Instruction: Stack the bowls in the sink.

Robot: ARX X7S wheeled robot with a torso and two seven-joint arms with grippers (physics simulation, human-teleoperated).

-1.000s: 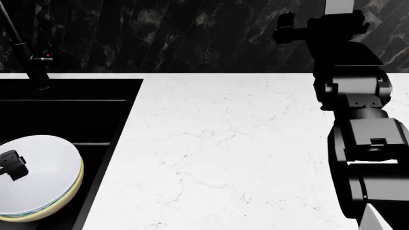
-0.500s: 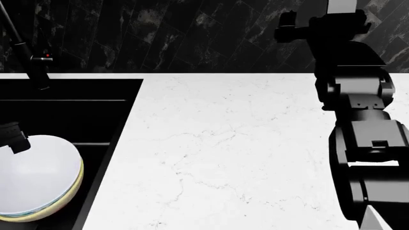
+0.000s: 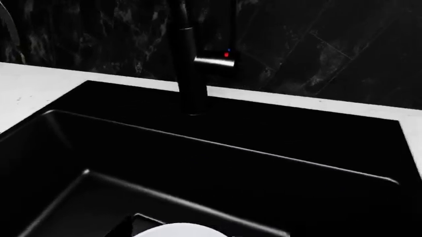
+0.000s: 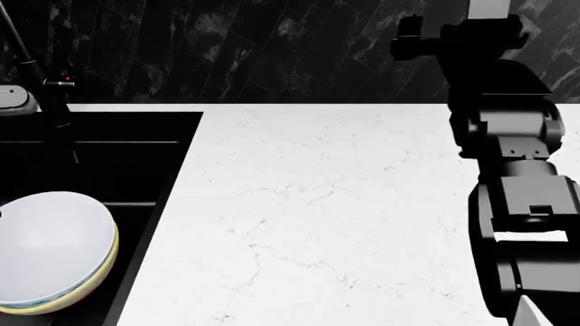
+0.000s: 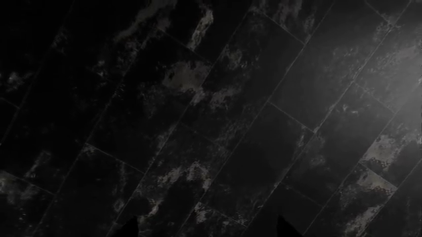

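Observation:
The bowls sit nested at the near left of the black sink (image 4: 136,136): the white bowl (image 4: 50,244) rests inside the cream-yellow bowl (image 4: 102,268), of which only the rim shows. In the left wrist view the white bowl's rim (image 3: 181,230) peeks in at the frame's edge, beneath my left gripper (image 3: 197,233). That gripper's dark fingertips (image 3: 124,228) are faint, spread wide and hold nothing. My right gripper (image 5: 205,229) is open and empty, facing the dark tiled wall. The right arm (image 4: 498,129) is raised at the right.
The black faucet (image 4: 54,95) (image 3: 191,74) stands at the sink's back rim. A grey part of my left arm (image 4: 13,100) shows beside it. White marble countertop (image 4: 317,204) stretches between the sink and the right arm, and the black tiled wall (image 4: 227,41) is behind.
My left gripper has lifted up and away from over the nested bowls and is still partly in the head view. A grey arm part now shows by the faucet. The bowls stayed put.

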